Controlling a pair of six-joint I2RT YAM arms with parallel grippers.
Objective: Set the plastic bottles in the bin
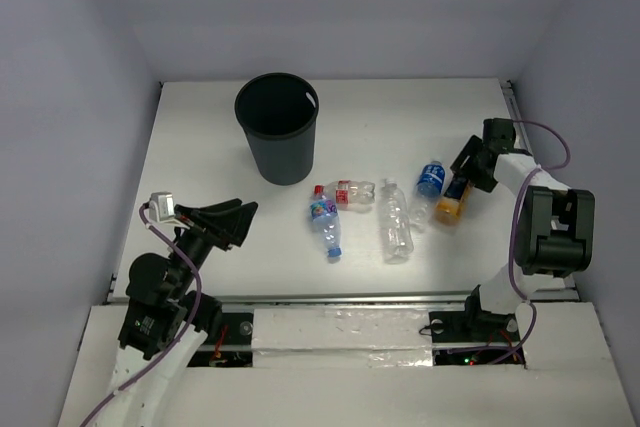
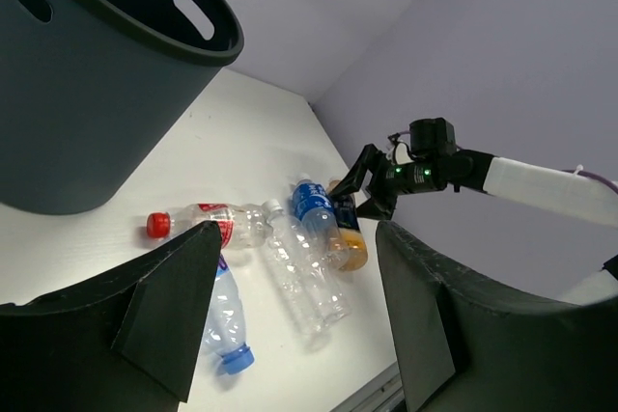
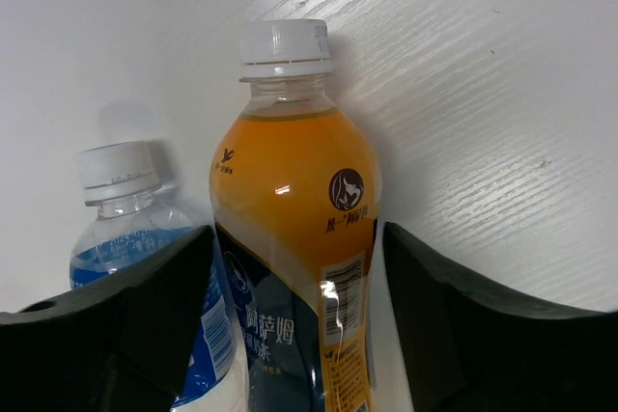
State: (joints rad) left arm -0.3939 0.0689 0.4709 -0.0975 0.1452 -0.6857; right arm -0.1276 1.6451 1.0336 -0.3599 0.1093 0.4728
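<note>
The right pincer point(image 3: 297, 231) is found wide open, its fingers astride the orange-filled bottle point(image 1: 449, 205) lying on the table point(image 1: 200, 167) — no clamping is evident. The left pincer point(image 2: 297, 227) is held open and empty at the near left. The white-capped bottle point(image 1: 431, 179), plain clear bottle point(image 1: 395, 219), red-capped bottle point(image 1: 350, 192) and blue-capped bottle point(image 1: 325, 219) are laid between the orange one and the upright bin point(image 1: 283, 157) — all outside it.

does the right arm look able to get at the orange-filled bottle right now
Likely yes: the fingers of the right gripper sit either side of the orange-filled bottle, nothing else between. The blue-labelled bottle crowds one finger.
</note>
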